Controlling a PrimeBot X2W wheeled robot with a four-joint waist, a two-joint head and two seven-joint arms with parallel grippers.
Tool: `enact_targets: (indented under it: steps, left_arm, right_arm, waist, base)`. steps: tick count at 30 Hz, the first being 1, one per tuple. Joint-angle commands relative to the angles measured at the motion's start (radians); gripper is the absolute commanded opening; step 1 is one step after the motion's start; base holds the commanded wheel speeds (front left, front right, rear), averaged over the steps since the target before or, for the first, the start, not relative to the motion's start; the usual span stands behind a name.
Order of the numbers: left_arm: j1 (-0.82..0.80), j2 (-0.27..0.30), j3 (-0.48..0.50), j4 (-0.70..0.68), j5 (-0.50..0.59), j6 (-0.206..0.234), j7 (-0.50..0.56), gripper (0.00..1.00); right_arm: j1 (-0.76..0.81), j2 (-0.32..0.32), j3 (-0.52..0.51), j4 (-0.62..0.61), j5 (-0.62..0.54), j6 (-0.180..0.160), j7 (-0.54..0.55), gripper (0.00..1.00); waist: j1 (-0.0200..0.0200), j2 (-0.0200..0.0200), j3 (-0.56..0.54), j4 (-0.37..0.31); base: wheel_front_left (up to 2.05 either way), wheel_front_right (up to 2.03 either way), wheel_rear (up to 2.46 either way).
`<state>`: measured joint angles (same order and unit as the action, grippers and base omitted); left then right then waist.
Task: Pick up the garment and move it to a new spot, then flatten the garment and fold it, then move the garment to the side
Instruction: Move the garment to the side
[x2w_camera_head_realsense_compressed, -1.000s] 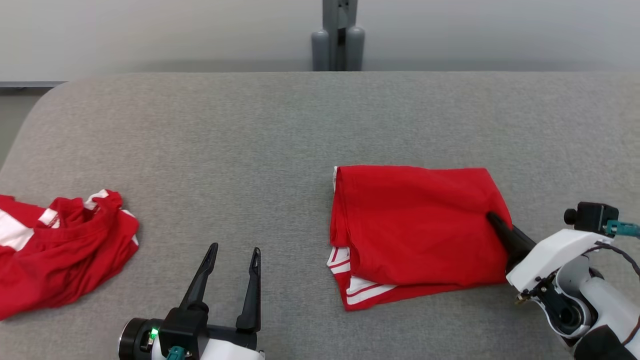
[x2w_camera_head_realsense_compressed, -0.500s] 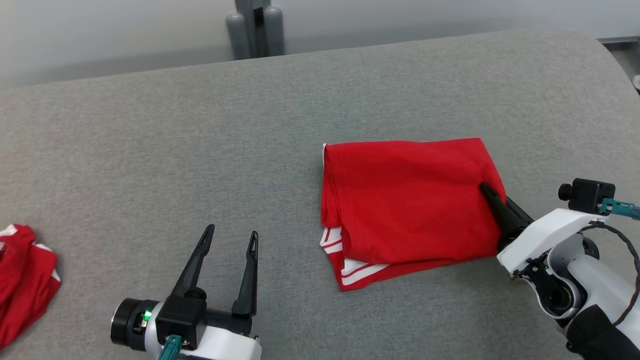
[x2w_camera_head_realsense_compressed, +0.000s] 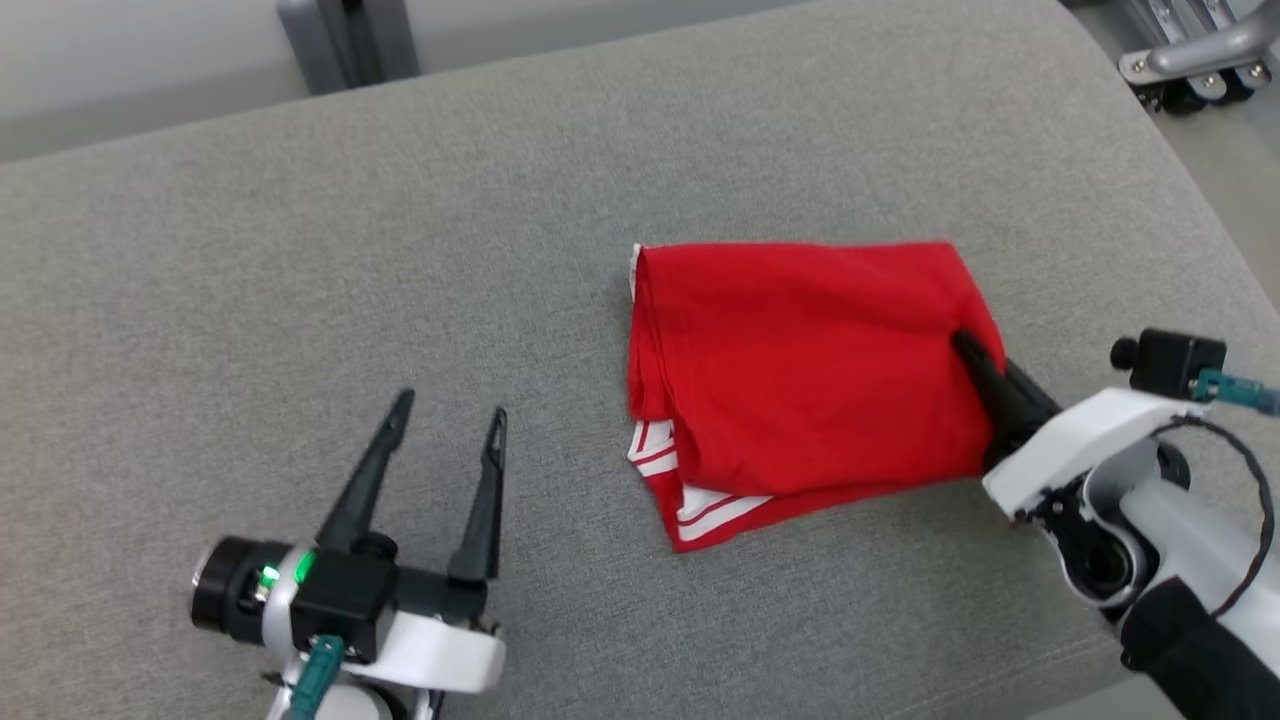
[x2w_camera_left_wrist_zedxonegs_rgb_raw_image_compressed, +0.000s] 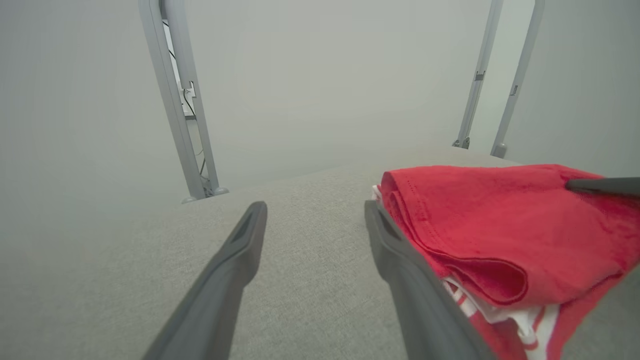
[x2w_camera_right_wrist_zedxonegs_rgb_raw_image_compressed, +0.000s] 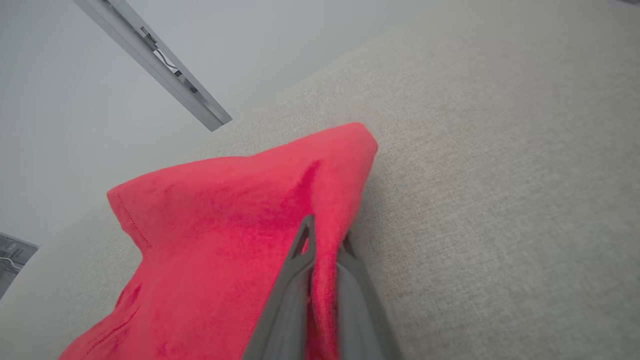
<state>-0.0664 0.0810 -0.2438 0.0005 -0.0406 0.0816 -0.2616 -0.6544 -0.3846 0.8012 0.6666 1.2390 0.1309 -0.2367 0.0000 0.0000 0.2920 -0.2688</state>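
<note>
The right gripper (x2w_camera_head_realsense_compressed: 965, 350) is pinching the right edge of the folded shirt (x2w_camera_head_realsense_compressed: 800, 370) lying on the grey table (x2w_camera_head_realsense_compressed: 500, 250), while the left gripper (x2w_camera_head_realsense_compressed: 448, 404) is hovering spread wide, so a one-sided drag risks undoing the folds.

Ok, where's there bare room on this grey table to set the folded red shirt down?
Widest bare stretch: left of the red shirt, beyond the open left end effector. Also free: the table's far band behind the shirt. Crowded: the shirt's right side, where the right end effector pinches its edge.
</note>
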Motion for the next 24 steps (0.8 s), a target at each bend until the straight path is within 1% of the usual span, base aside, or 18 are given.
enact_targets:
  steps: [1, 4, 8, 12, 15, 16, 24]
  left_arm:
    - [-0.027, 0.009, 0.007, -0.015, 0.008, 0.005, -0.004, 1.00]
    - [-0.062, 0.018, 0.004, -0.041, 0.018, -0.005, -0.004, 1.00]
    - [-0.127, 0.022, -0.025, -0.071, 0.041, -0.025, -0.004, 1.00]
    - [-0.194, 0.022, -0.051, -0.107, 0.063, -0.039, 0.004, 1.00]
    - [-0.233, 0.029, -0.067, -0.143, 0.082, -0.047, 0.024, 1.00]
    - [-0.233, 0.029, -0.067, -0.143, 0.082, -0.047, 0.024, 1.00]
    - [-0.303, 0.048, -0.097, -0.246, 0.118, -0.068, 0.080, 1.00]
  right_arm:
    - [-0.030, -0.008, -0.002, 0.008, -0.007, 0.000, -0.010, 0.00]
    - [-0.084, -0.025, -0.013, 0.023, -0.016, 0.000, -0.019, 0.00]
    - [-0.172, -0.047, -0.045, 0.054, -0.026, 0.000, -0.026, 0.00]
    - [-0.265, -0.069, -0.087, 0.104, -0.043, 0.000, -0.031, 0.00]
    - [-0.339, -0.086, -0.140, 0.146, -0.075, 0.000, -0.031, 0.00]
    - [-0.339, -0.086, -0.140, 0.146, -0.075, 0.000, -0.031, 0.00]
    - [-0.476, -0.137, -0.311, 0.301, -0.223, 0.000, -0.030, 0.00]
  waist:
    - [0.0000, 0.0000, 0.031, 0.000]
    - [0.0000, 0.0000, 0.073, 0.017]
    - [0.0000, 0.0000, 0.139, 0.040]
    - [0.0000, 0.0000, 0.206, 0.049]
    - [0.0000, 0.0000, 0.260, 0.050]
    - [0.0000, 0.0000, 0.260, 0.050]
    - [0.0000, 0.0000, 0.362, 0.058]
  base:
    - [0.00, 0.00, 0.00]
    - [0.00, 0.00, 0.00]
    - [0.00, 0.00, 0.00]
    - [0.00, 0.00, 0.00]
    - [0.00, 0.00, 0.00]
    - [0.00, 0.00, 0.00]
    - [0.00, 0.00, 0.00]
